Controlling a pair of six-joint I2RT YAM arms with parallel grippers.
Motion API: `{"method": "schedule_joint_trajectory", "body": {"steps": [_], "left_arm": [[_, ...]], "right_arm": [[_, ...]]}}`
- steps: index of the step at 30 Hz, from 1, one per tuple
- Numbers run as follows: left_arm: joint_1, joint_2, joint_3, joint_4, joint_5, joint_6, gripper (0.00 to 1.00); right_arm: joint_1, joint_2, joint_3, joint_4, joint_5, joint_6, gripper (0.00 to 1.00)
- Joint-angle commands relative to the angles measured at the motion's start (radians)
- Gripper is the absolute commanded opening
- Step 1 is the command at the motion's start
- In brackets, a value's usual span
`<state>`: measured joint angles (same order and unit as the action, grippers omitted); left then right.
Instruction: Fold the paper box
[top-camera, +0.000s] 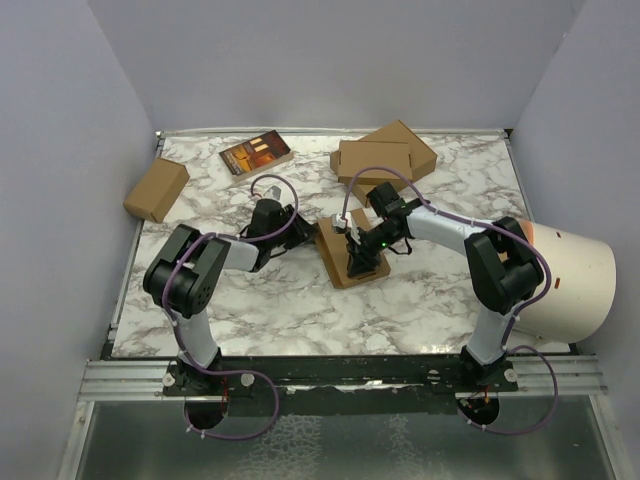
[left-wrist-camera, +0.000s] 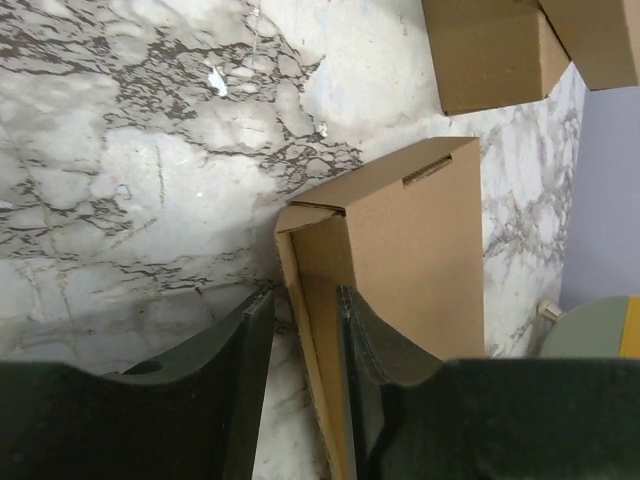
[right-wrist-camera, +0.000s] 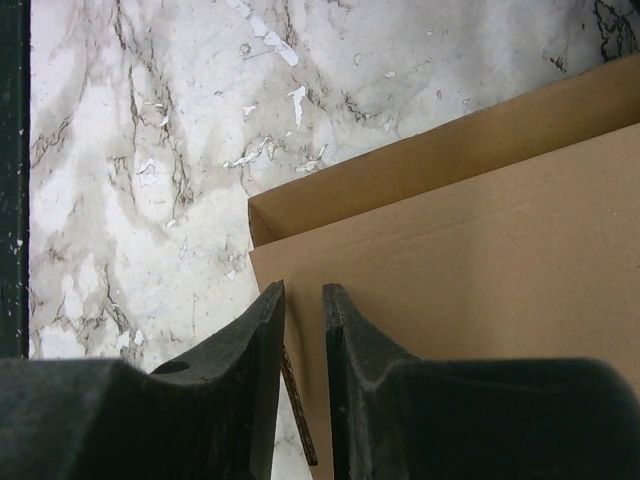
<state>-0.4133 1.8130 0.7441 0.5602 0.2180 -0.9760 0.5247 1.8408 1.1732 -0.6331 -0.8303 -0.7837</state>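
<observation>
We see the marble table (top-camera: 300, 300) filling most of the overhead view, walled in by plain grey panels. Off its right edge lies a big white drum-shaped thing (top-camera: 575, 280) on its side. The left arm (top-camera: 190, 270) and the right arm (top-camera: 500, 265) both reach in toward the middle of the table.

Between them lies the paper box (top-camera: 338, 264), a thin brown cardboard mailer, flat on the marble near the centre and turned a little askew. Its lid panel looks folded over, and one narrow side wall stands up along its left edge.

At the back, just right of centre, sits a stacked pair of folded boxes (top-camera: 385, 155), well apart from the mailer. A small carton (top-camera: 157, 188) rests at the far left edge. A dark booklet (top-camera: 256, 155) lies at the back, a little left of centre.

The left gripper (left-wrist-camera: 305, 300) straddles the box's raised side wall, its jaws parted with space around the cardboard. The right gripper (right-wrist-camera: 303, 295) sits at the box's corner, jaws narrowly apart with a thin cardboard edge running into the gap. We cannot tell whether they pinch it.
</observation>
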Motion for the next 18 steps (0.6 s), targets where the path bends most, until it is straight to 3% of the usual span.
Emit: {"method": "schedule_joint_trajectory", "body": {"steps": [1, 9, 18], "left_arm": [[0.005, -0.039, -0.008, 0.033, 0.068, 0.035, 0.38], [0.007, -0.034, -0.029, 0.059, 0.067, 0.043, 0.49], [0.007, 0.02, 0.023, 0.063, 0.08, 0.033, 0.5]], "right_arm": [[0.008, -0.001, -0.019, -0.019, 0.062, 0.003, 0.24], [0.008, -0.002, -0.02, -0.016, 0.058, 0.004, 0.25], [0.008, 0.009, -0.023, -0.016, 0.066, 0.001, 0.24]]}}
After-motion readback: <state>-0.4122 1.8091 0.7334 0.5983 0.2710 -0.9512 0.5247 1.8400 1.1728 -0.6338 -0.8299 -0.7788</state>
